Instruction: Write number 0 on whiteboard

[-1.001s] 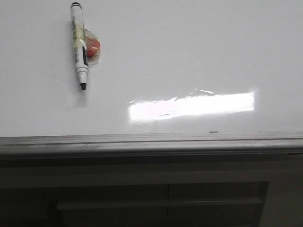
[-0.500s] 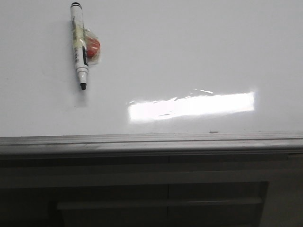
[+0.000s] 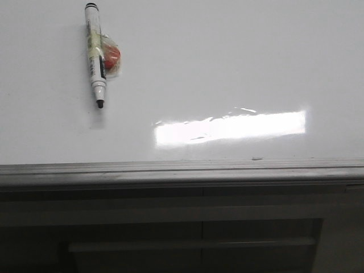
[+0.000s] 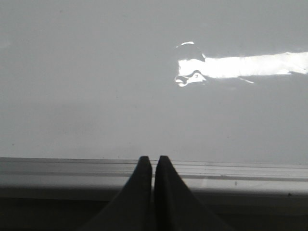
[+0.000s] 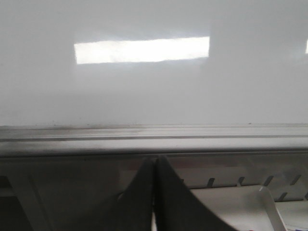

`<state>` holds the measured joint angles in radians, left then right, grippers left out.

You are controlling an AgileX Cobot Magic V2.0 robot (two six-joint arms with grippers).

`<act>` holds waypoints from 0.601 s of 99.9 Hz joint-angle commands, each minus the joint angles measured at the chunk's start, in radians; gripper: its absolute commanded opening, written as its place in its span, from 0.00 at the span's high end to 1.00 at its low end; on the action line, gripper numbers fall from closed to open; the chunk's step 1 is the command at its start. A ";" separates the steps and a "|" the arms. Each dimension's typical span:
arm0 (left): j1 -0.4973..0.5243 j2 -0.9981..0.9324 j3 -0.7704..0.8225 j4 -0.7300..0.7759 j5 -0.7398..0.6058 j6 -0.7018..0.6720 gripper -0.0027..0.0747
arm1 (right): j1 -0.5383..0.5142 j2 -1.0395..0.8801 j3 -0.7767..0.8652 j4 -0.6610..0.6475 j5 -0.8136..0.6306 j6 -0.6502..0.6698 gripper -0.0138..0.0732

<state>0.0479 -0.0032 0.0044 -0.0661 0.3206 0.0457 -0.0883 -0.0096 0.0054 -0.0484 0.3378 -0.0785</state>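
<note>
whiteboard (image 3: 227,68) writing has not begun, as far as these views show: no black stroke of the number 0 appears anywhere on the white surface, so the whole task is left.

left pincer (image 4: 153,166) has its two dark fingers pressed together with nothing between them, its tips level with the grey metal strip (image 4: 72,168) along the board's lower edge; the glossy board spreads out ahead of it and beyond the strip. right pincer (image 5: 154,166) is likewise closed and empty, its tips just short of the same strip (image 5: 216,139), with the board rising past it. neither pincer shows in the front view, so both look to be hanging back, well apart from the writing area.

farther out from both, high on the board and toward the left pincer's side, a marker (image 3: 95,54) hangs upright with its uncapped black tip down, a small red piece (image 3: 112,56) touching its barrel, seemingly taped to it. a bright strip of glare (image 3: 230,128) lies between the marker and the metal edge.

judging from this, what remains is to open a pincer, take the marker off the board, and draw the loop.
</note>
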 commanded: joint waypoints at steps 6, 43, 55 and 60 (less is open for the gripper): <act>0.001 -0.030 0.032 -0.157 -0.154 -0.007 0.99 | -0.003 -0.019 0.018 -0.049 -0.168 0.001 0.92; 0.001 -0.030 0.032 -0.751 -0.231 -0.007 0.99 | -0.003 -0.019 0.018 0.103 -0.534 0.101 0.92; 0.001 -0.030 0.032 -0.782 -0.244 -0.007 0.99 | -0.003 -0.019 0.016 0.104 -0.525 0.103 0.92; 0.001 -0.030 0.032 -0.786 -0.244 -0.007 0.99 | -0.003 -0.019 0.016 0.104 -0.520 0.103 0.92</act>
<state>0.0479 -0.0032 0.0044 -0.8203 0.1436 0.0440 -0.0883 -0.0096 0.0116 0.0494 -0.1047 0.0146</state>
